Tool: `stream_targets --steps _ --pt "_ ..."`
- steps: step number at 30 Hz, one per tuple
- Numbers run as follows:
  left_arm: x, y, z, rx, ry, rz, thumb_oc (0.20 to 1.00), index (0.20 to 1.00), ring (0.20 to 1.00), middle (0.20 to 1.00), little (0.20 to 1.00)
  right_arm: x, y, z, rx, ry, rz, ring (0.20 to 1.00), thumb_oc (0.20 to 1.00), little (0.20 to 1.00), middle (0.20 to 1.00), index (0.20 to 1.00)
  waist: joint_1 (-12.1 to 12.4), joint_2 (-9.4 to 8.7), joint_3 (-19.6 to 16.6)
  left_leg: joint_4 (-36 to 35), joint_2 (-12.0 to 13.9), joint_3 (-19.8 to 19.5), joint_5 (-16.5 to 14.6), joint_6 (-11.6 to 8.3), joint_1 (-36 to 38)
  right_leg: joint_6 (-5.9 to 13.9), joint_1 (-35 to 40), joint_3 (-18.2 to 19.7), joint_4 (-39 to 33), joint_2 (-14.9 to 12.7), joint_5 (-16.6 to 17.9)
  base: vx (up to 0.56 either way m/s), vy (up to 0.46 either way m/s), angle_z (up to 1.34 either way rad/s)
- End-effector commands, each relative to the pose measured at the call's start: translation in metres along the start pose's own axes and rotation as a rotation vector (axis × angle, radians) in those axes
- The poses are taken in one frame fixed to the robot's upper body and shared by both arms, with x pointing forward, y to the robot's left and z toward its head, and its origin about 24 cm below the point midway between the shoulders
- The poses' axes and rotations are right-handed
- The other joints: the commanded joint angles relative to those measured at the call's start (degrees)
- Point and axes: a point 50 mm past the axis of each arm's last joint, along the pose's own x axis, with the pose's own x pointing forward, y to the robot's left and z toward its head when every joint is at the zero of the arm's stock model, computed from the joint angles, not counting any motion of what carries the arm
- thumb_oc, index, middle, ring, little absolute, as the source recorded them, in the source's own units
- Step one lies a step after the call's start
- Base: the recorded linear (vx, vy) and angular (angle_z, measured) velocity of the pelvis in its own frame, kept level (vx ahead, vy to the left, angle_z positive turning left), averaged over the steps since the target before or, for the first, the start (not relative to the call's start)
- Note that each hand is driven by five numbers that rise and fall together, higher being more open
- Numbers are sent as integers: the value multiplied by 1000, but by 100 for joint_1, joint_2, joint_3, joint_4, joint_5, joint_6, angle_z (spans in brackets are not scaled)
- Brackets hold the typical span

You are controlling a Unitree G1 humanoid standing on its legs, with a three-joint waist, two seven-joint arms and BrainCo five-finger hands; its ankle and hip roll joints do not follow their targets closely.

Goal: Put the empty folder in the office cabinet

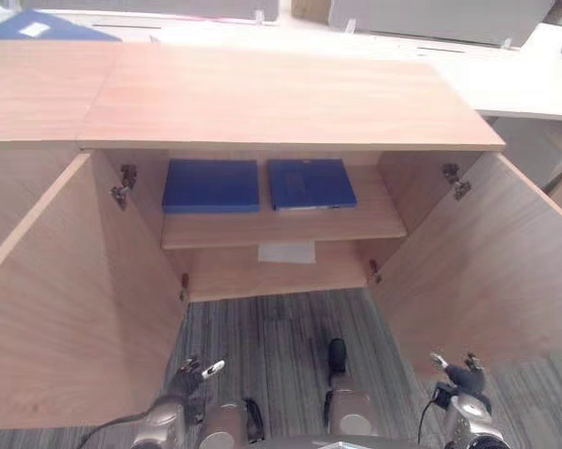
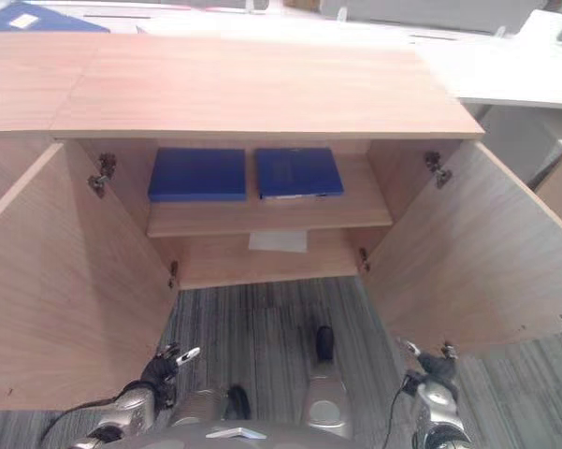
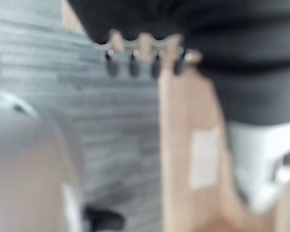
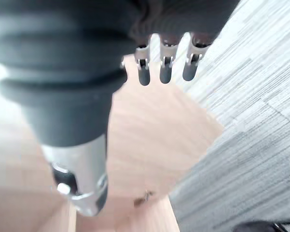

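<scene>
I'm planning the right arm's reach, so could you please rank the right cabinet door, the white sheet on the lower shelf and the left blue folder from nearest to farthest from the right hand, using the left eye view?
From the right hand, low at right:
1. Right cabinet door, open, just above it.
2. White sheet, lower shelf, centre.
3. Left blue folder, upper shelf, far left.

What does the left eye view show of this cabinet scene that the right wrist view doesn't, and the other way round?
Left eye view, not the wrist view: the cabinet with both doors open, two blue folders lying flat side by side on its upper shelf, a white sheet on the shelf below, and the left hand low over the carpet, holding nothing.
Right wrist view, not the eye view: a close look along the right hand with its straight, empty fingers.
Both: the right hand, a wooden cabinet door and the grey striped carpet.
</scene>
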Motion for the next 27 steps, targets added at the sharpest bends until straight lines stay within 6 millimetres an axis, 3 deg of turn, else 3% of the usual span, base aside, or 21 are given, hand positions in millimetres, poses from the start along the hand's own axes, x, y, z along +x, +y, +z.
stream_targets --steps 1,4,7,9,11,13,15,20,23,27 --pt "-2 -7 5 64 -71 -66 1000 1000 1000 1000 1000 13 -3 69 94 -263 -68 1000 1000 1000 1000 1000 231 550 662 -884 -95 -457 -795 -543 1391 8 40 -300 -185 221 1525 -53 93 -58" --pt "-4 -6 2 64 -67 -61 1000 1000 1000 1000 1000 12 -4 71 108 -275 -89 1000 1000 1000 1000 1000 194 597 641 -1022 -101 -405 -726 -514 1420 -6 121 -264 -101 172 1570 -113 114 -78" --pt "-6 -1 3 27 -80 -41 1000 1000 1000 1000 1000 8 -10 78 144 -326 -199 1000 1000 1000 1000 1000 146 808 461 -1585 -69 -212 -378 -504 1386 -73 316 -65 620 -75 1475 -209 124 -12" --pt "-9 6 7 -3 -90 -24 1000 1000 1000 1000 1000 1 -15 84 173 -388 -386 1000 1000 1000 1000 1000 143 1075 247 -2096 114 -111 79 -515 1314 -223 565 124 1187 -163 1079 -253 56 -33" --pt "-9 7 7 -7 -90 -22 1000 1000 1000 1000 1000 0 -16 84 177 -391 -408 1000 1000 1000 1000 1000 144 1113 217 -2158 147 -102 145 -522 1302 -249 627 141 1222 -154 992 -70 -39 -55" --pt "-12 9 3 -31 -97 -21 1000 1000 1000 1000 1000 -4 -22 79 222 -379 -538 1000 1000 1000 1000 1000 180 1239 72 -2582 258 -125 456 -575 1358 -299 963 161 1282 -101 634 -48 -111 -85" --pt "-13 10 1 -32 -100 -20 1000 1000 1000 1000 1000 -4 -25 76 268 -363 -595 1000 1000 1000 1000 1000 204 1233 -8 -2766 294 -47 676 -605 1352 -316 1120 109 1093 -15 641 -67 -155 -35" --pt "-15 13 -4 -35 -89 -17 1000 1000 1000 1000 1000 -8 -40 69 345 -330 -780 1000 1000 1000 1000 1000 268 1128 -191 -2944 368 -45 752 -764 1529 -204 1393 -34 470 308 632 51 -241 -23" --pt "-16 12 -5 -3 -73 -33 1000 1000 1000 1000 1000 -6 -45 71 366 -337 -762 1000 1000 1000 1000 1000 294 1126 -231 -3010 431 -74 809 -835 1570 -254 1464 -82 402 393 588 59 -148 -16" --pt "-19 16 -10 29 -32 -27 1000 1000 1000 1000 1000 5 -50 91 286 -372 -583 1000 1000 1000 1000 1000 401 1118 -348 -3195 485 -178 957 -989 1645 -342 1648 -226 83 556 617 86 -227 1"
